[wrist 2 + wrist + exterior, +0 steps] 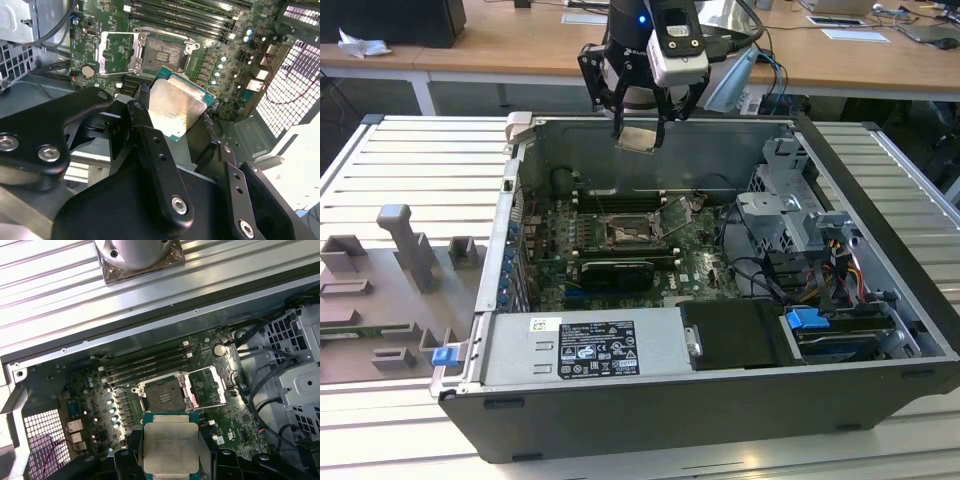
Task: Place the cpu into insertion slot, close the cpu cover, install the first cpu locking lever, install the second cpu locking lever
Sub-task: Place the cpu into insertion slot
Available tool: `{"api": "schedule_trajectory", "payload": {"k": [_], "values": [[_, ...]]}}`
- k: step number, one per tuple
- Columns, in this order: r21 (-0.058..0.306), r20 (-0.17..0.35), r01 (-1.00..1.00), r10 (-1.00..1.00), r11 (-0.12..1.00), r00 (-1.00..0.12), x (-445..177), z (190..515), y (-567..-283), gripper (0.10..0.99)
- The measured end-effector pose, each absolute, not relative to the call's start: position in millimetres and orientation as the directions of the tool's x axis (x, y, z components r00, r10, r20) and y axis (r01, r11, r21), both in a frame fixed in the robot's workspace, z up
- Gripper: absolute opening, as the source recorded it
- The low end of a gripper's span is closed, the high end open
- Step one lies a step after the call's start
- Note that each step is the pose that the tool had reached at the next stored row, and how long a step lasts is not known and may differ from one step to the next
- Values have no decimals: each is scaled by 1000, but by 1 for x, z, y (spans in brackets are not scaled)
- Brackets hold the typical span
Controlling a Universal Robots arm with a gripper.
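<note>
My gripper [639,133] hangs above the open computer case, shut on the cpu [638,140], a flat square chip with a pale silver top. In both wrist views the cpu [175,107] [170,445] sits between the black fingers [150,130], held by two opposite edges. Well below it on the green board lies the insertion slot [623,235] [162,52] [162,395], its dark pin field bare. The cpu cover [675,215] [116,52] [210,385] is swung open to one side of the slot.
Long memory slots [620,195] run behind the socket and a black graphics card [615,270] lies in front of it. A power supply [580,345] fills the near side. A drive cage [800,215] with cables stands at the exterior view's right. Grey fixtures [410,250] rest outside.
</note>
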State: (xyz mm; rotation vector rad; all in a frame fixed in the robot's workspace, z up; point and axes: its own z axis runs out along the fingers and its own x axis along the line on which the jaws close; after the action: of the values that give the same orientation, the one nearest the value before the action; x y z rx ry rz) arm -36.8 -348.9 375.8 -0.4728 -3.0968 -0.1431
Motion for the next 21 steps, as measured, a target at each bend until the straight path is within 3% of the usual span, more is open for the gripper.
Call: {"api": "schedule_trajectory", "payload": {"k": [21], "values": [[86,18,381,381,921,-924,-37,373,-349,537]]}}
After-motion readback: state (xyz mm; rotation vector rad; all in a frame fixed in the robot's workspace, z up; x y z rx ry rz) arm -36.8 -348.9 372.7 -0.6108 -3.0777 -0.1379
